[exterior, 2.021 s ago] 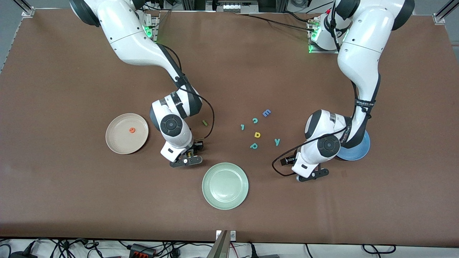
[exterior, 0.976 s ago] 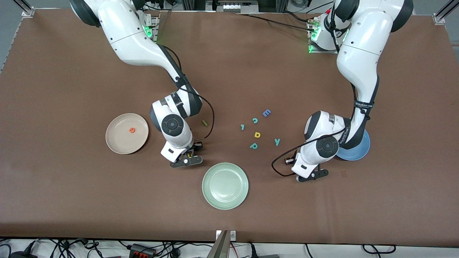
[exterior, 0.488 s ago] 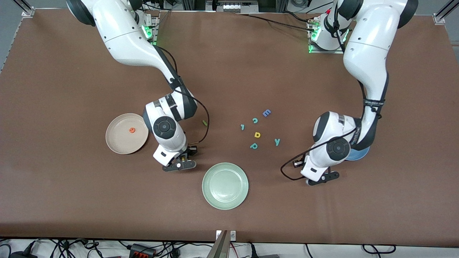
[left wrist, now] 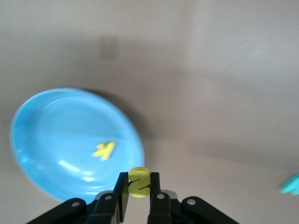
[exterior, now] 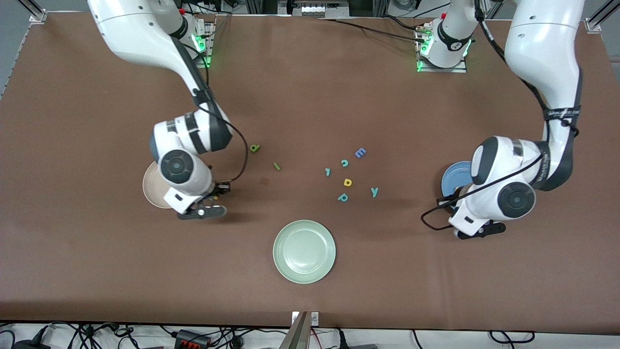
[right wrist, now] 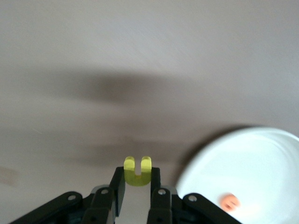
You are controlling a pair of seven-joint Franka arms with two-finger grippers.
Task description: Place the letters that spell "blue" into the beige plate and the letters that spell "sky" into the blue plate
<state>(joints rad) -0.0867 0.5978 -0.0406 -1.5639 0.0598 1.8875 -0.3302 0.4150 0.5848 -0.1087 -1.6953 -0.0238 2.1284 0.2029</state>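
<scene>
Worktop (exterior: 97, 271) is carrying three plates: pale green plate (exterior: 304, 251) nearest the front camera, beige plate (exterior: 151, 190) and blue plate (exterior: 454, 177) each half hidden under an arm. Right pincer (right wrist: 137, 189) is hanging just beside the beige plate's rim, clamped on yellow u (right wrist: 138, 170); orange e (right wrist: 229, 201) is lying in that plate. Left pincer (left wrist: 138, 191) is gripping yellow s (left wrist: 138, 181) at the blue plate's edge, where yellow k (left wrist: 104, 149) is lying already. Both arms are mid-delivery (my reading); next, each needs carrying inward over its plate, then releasing. Green b (exterior: 255, 148), thin green l (exterior: 276, 166) and teal y (exterior: 374, 192) are waiting mid-worktop.
</scene>
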